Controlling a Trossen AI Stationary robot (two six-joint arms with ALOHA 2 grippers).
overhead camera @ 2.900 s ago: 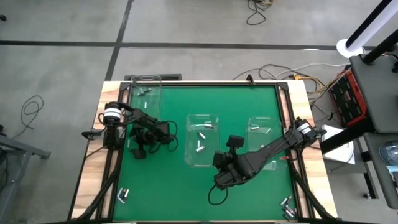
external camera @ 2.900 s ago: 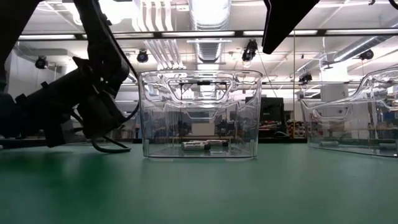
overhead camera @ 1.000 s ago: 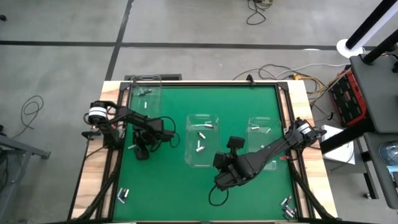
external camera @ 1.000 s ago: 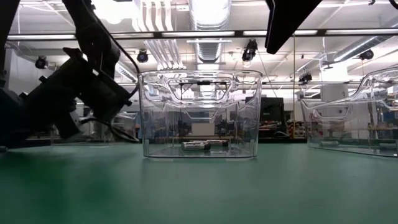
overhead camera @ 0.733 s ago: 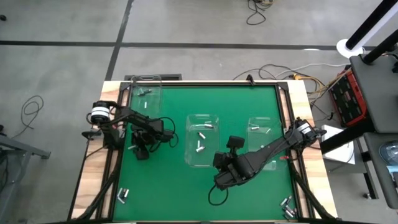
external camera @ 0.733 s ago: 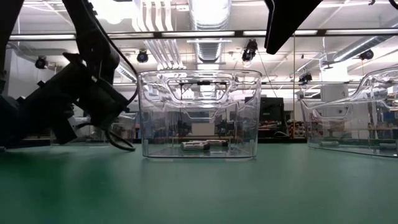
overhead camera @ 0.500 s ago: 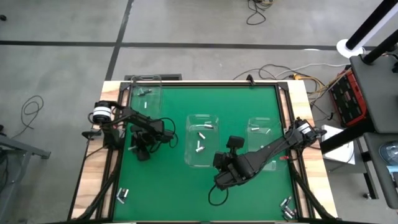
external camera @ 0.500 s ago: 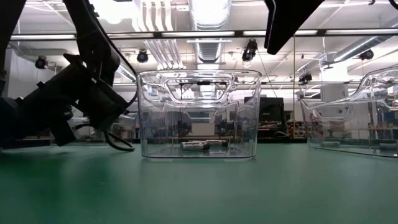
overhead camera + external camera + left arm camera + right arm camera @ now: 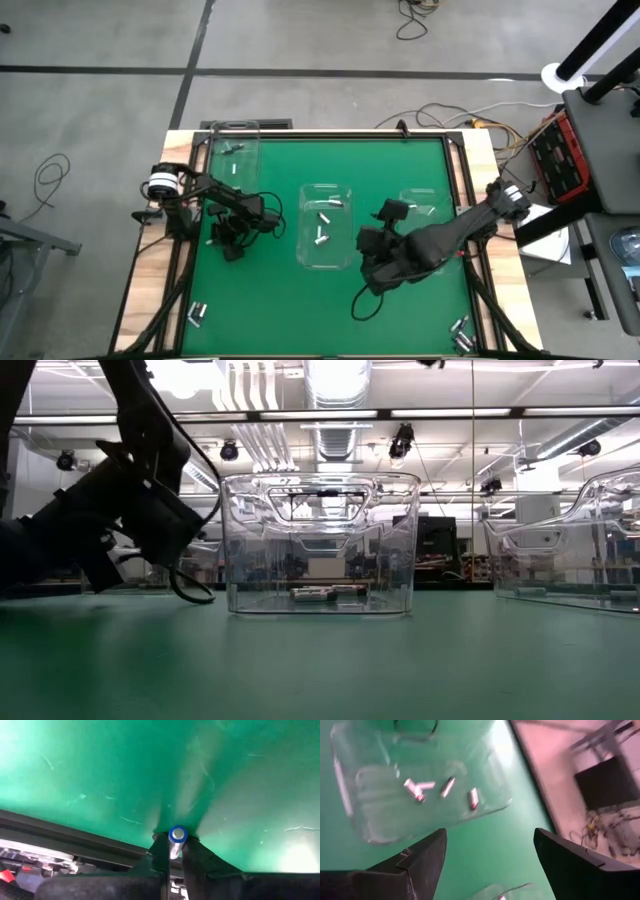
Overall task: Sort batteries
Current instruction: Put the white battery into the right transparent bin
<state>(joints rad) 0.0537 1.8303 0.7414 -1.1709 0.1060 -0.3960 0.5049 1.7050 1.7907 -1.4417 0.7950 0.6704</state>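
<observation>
Two dark arms, black cable loops; left arm (image 9: 205, 190) white base collar, possibly a joint ring.

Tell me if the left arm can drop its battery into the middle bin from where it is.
No, it must first move across to the bin. The left gripper is shut on a battery, low by the table's left edge, well away from the middle bin. Nothing stands between them, and the bin's top is open; the arm must lift over the wall.

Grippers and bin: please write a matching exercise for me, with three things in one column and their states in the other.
Things:
1. left gripper
2. right gripper
3. middle clear rectangular plastic bin

States:
a. contains small silvery cylindrical batteries
b. shut on a blue-ended silvery battery
c. open, holding nothing

Pairs: 1-b, 2-c, 3-a
</observation>
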